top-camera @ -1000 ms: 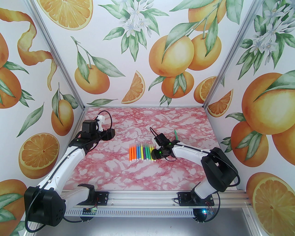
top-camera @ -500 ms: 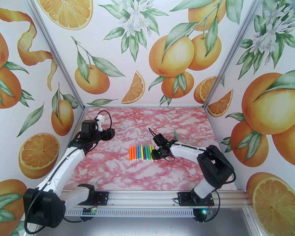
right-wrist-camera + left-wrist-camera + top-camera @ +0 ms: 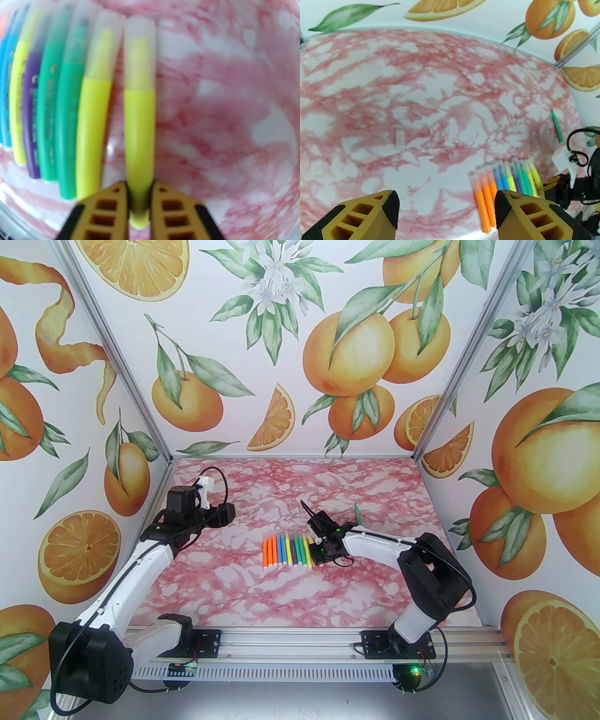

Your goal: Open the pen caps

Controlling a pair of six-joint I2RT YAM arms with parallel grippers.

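Lying side by side on the glossy pink-and-white marbled tabletop (image 3: 290, 596), a row of short slim markers (image 3: 288, 549) runs from orange at the left through blue, yellow, purple and green to yellow at the right. Their barrels are smooth, round, matte plastic, and the pen caps (image 3: 105, 44) sit on the far ends: frosted, translucent sleeves with blunt tips, each letting the colour inside show through faintly. Every cap in the row looks seated on its barrel. The right pincer (image 3: 140, 187) is clamped on the near end of the rightmost yellow marker (image 3: 139, 131), its honeycombed yellow fingers (image 3: 112, 211) pressing the barrel from both sides; this marker lies slightly apart from its yellow neighbour, and whether it is raised off the tabletop cannot be told. A lone green pen (image 3: 358, 513) lies well apart, beyond the right wrist. The left pincer (image 3: 446, 199) hangs over the left side of the tabletop with its jaws wide apart and nothing between them. Ahead of it, a small pale translucent tube (image 3: 399, 139) lies alone, too blurred to identify.
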